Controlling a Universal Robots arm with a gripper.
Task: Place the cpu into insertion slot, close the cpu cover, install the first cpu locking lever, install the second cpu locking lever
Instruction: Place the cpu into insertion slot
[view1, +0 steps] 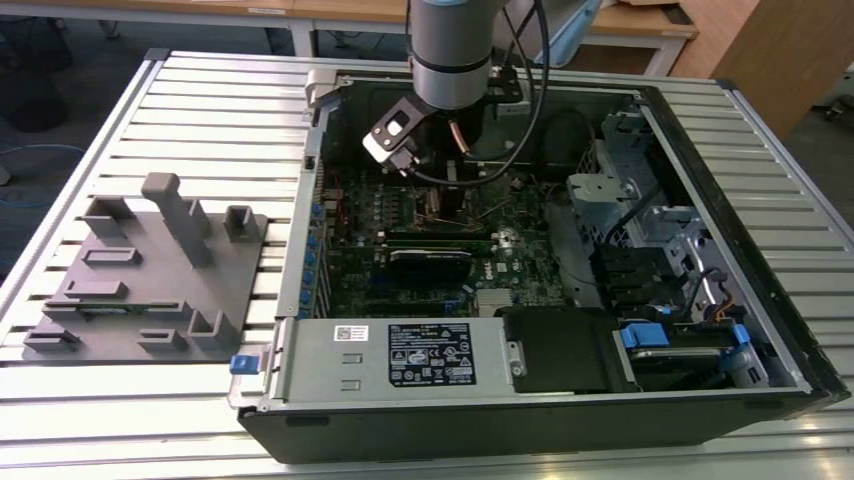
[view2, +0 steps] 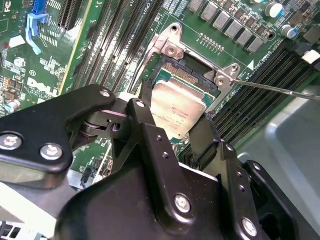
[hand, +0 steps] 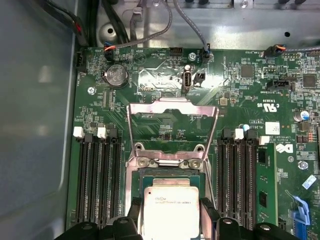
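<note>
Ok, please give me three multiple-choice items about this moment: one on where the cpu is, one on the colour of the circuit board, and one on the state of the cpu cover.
1. Where is the cpu?
A. In a person's hand.
B. Over the insertion slot, between the fingers of the gripper.
C. Under the closed cover.

2. What colour is the circuit board?
A. Green.
B. Red.
C. White.

3. How is the cpu cover?
A. Shut over the chip.
B. Taken away.
C. Swung open, away from the slot.

Answers:
1 B, black fingers flank the chip in both wrist views.
2 A, green shows all around the socket.
3 C, its frame lies back beyond the hinge and the board shows through its window.
</note>
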